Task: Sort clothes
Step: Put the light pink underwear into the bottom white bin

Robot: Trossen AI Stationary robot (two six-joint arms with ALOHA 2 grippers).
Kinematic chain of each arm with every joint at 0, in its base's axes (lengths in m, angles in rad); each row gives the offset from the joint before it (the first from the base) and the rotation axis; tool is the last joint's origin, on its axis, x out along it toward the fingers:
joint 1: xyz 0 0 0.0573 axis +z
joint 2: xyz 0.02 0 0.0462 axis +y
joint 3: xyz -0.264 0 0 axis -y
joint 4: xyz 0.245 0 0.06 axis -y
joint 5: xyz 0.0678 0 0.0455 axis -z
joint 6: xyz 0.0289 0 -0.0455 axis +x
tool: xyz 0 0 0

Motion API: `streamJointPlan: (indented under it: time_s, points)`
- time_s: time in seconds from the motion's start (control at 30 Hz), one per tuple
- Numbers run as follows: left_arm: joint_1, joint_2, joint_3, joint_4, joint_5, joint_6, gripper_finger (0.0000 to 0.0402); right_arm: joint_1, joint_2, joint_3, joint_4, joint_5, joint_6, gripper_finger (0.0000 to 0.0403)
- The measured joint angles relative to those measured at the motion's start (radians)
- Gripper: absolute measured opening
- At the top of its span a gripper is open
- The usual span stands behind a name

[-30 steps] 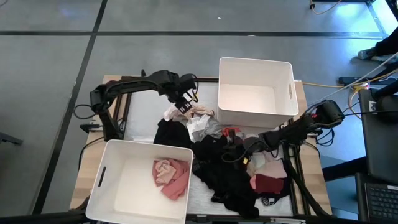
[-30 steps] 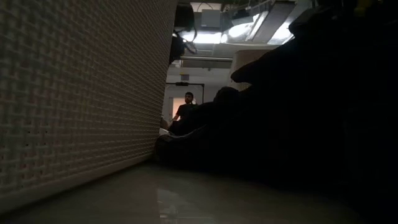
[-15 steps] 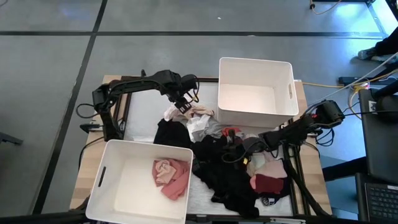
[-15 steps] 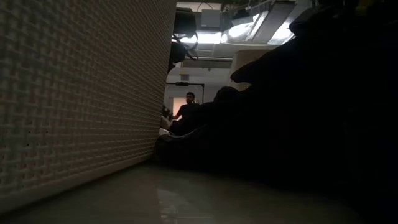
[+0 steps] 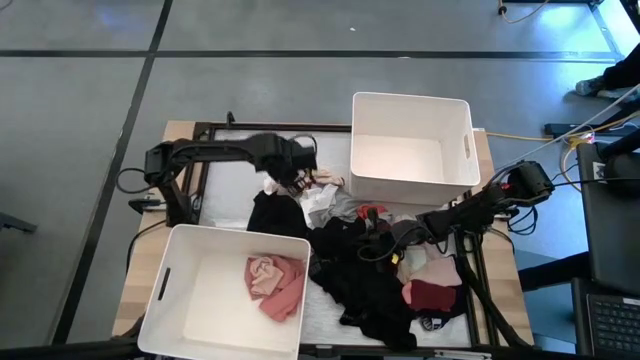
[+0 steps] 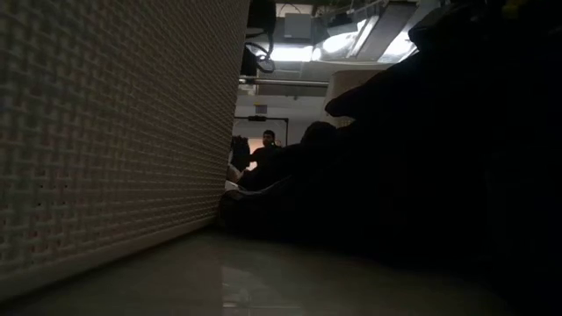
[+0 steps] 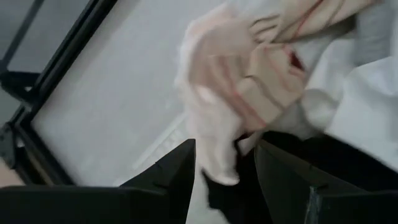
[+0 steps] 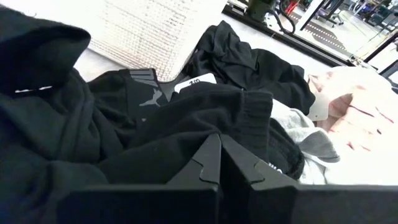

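Left gripper (image 7: 225, 163) hangs open over the pale pink crumpled garment (image 7: 230, 93), apparently to grasp it; right gripper (image 8: 219, 163) rests shut on the black clothes (image 8: 124, 143)

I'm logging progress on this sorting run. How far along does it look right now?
Early. Done: only a pink garment lies in the near bin; the far bin looks empty. In hand: the left gripper, open, is still well above a pale pink garment on the pile's far edge, not yet gripping it. The right gripper rests shut on black clothes. Left: nearly the whole pile.
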Motion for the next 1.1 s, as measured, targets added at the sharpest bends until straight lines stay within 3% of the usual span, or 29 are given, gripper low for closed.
streamJointPlan:
  time_s: [0.23, 0.37, 0.67, 1.1]
  points:
    - [-0.034, 0.002, -0.101, 0.047, -0.123, -0.105, 0.0155, 0.000, 0.000, 0.000, -0.002, 0.000, 0.005, 0.0005]
    - [-0.028, 0.001, -0.167, 0.167, -0.129, -0.078, 0.0155, 0.000, 0.000, 0.000, -0.001, 0.000, 0.007, 0.0005]
    - [0.005, 0.002, -0.239, 0.231, -0.223, -0.068, 0.0155, 0.000, 0.000, 0.000, -0.002, 0.000, 0.007, 0.0005]
    - [0.026, 0.002, -0.313, 0.328, -0.159, 0.013, 0.0146, 0.000, 0.000, 0.000, -0.006, -0.001, 0.007, 0.0005]
